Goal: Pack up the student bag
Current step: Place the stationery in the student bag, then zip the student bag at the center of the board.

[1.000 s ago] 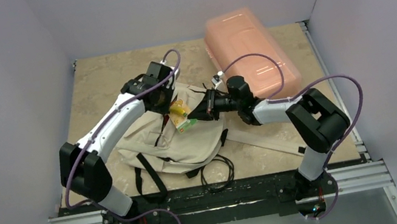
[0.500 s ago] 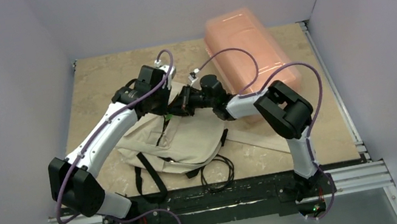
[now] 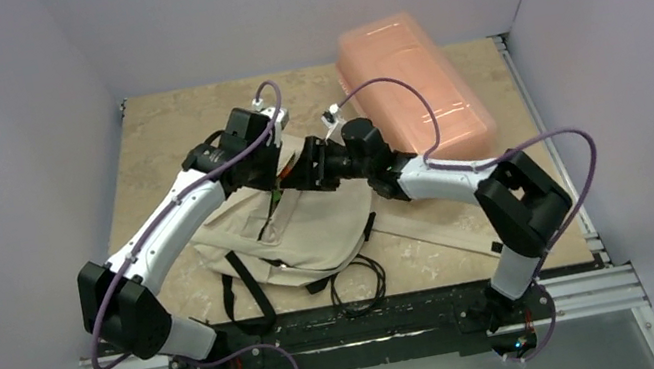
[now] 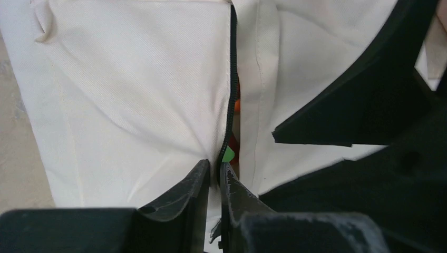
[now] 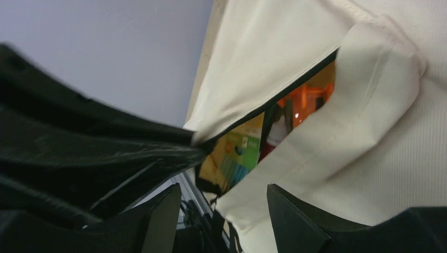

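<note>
The bag [image 3: 312,238] lay flat in the middle of the table [image 3: 162,132], straps toward you and its top end toward the back, where both arms met over it. The pink box [image 3: 413,88] sat behind it to the right, apart from the work.

Your left claw [image 4: 215,169] was drawn narrow, pinching the fabric lip right at the zipper [image 4: 230,95]. From that wrist the zipper ran straight away from the fingers, so the slit's long axis lay in line with that claw. A sliver of green and orange showed in the gap just past the fingertips.

Your right claw [image 5: 224,188] was spread wide and, as far as its wrist view shows, held nothing. The opening [image 5: 279,113] lay directly ahead of it, just beyond the tips, slanting up to the right across that view. Inside you could make out a yellow and green packet [image 5: 240,153] and something orange [image 5: 311,100] deeper in.

I judge the next move turns on this: the slit was held apart only on the left lip, and the right claw faced its mouth from the right side, nearly touching the left claw. The right arm was the one placed to go in or draw out; the left had to keep the lip raised. Any sideways drift could catch the right fingers on the fabric.
</note>
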Action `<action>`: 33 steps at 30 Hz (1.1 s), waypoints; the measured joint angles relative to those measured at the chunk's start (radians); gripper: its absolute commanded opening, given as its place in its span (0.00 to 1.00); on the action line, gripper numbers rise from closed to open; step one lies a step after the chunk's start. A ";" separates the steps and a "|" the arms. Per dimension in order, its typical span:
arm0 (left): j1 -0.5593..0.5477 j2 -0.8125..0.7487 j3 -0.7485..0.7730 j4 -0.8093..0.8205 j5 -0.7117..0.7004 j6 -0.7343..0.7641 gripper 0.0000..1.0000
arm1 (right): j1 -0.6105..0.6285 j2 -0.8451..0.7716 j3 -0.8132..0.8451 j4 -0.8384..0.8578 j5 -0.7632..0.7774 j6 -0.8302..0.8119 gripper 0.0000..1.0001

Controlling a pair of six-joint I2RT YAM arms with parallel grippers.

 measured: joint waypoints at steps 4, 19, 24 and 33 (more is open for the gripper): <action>-0.001 0.003 0.001 -0.017 0.034 -0.045 0.47 | 0.005 -0.131 -0.011 -0.127 -0.001 -0.168 0.64; 0.373 -0.655 -0.192 -0.144 0.071 -0.254 0.78 | 0.323 -0.196 -0.074 -0.065 0.056 -1.443 0.61; 0.416 -0.658 -0.280 -0.164 0.096 -0.297 0.79 | 0.320 -0.001 0.138 -0.223 0.009 -1.770 0.56; 0.444 -0.620 -0.361 -0.155 0.164 -0.349 0.82 | 0.330 0.143 0.318 -0.462 0.002 -2.000 0.49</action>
